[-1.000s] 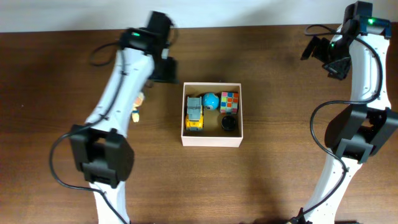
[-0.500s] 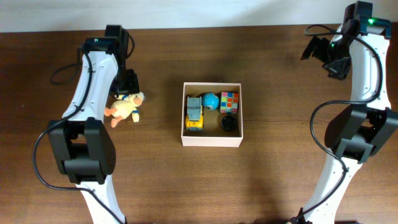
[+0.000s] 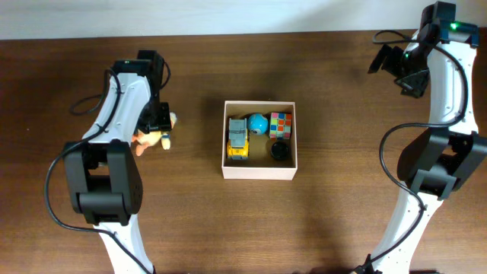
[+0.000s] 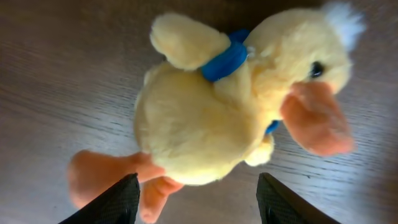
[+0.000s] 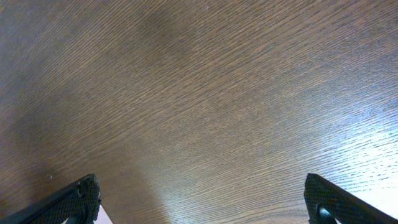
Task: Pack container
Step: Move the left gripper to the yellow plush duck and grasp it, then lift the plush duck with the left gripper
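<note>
Left arm swung from the container's [image 3: 259,170] rear-left corner out to the plush duck [image 4: 205,118]. Left pincer [image 4: 203,194] now sits over it, less open than before. Its fingers [image 4: 121,200] straddle the duck's lower body, no contact seen. In the overhead view the arm covers part of the duck. Container unmoved at bench [image 3: 342,228] centre, well right of the duck, holding a toy truck [image 3: 238,140], blue ball [image 3: 258,122], colour cube [image 3: 281,124] and a small black item [image 3: 280,151]. Right pincer [image 5: 202,194] unchanged: wide open over bare wood, far right rear.
</note>
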You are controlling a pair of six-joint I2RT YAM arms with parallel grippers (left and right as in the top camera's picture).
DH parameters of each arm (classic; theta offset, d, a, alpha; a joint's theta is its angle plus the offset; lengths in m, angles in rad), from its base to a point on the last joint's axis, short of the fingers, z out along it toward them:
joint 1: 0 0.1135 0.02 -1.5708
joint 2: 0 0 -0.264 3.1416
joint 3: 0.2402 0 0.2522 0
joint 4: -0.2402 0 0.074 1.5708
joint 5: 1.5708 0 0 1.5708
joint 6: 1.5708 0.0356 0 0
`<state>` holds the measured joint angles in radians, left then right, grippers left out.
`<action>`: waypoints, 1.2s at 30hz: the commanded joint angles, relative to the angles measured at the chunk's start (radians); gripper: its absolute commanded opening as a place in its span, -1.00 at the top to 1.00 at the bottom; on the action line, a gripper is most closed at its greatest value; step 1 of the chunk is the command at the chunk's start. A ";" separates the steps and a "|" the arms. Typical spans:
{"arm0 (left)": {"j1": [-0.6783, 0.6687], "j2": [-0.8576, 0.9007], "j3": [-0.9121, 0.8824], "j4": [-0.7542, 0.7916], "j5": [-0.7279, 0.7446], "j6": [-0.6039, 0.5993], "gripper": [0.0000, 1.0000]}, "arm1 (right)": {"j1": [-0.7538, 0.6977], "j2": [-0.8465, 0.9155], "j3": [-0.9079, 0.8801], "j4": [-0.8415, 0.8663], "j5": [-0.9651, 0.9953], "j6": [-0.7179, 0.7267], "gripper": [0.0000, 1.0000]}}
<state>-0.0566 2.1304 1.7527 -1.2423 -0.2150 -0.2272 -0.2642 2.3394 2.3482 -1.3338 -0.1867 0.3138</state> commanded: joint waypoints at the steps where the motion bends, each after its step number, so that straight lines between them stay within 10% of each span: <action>1: 0.001 0.002 -0.059 0.026 -0.011 0.020 -0.25 | 0.000 -0.026 -0.005 0.000 -0.012 0.002 -0.98; 22: 0.000 0.002 -0.084 0.072 -0.010 0.019 0.96 | 0.000 -0.026 -0.005 0.000 -0.012 0.002 -0.98; 25: 0.001 0.002 -0.084 0.072 -0.010 0.019 0.85 | 0.000 -0.026 -0.005 0.000 -0.012 0.002 -0.99; 31: 0.001 0.002 -0.084 0.076 -0.011 0.019 -0.09 | 0.000 -0.026 -0.005 0.000 -0.012 0.002 -0.98; 36: 0.000 0.002 -0.071 0.099 -0.010 0.019 -0.24 | 0.000 -0.026 -0.005 0.000 -0.012 0.002 -0.98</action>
<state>-0.0566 2.1304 1.6714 -1.1515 -0.2180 -0.2054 -0.2642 2.3394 2.3482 -1.3338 -0.1867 0.3138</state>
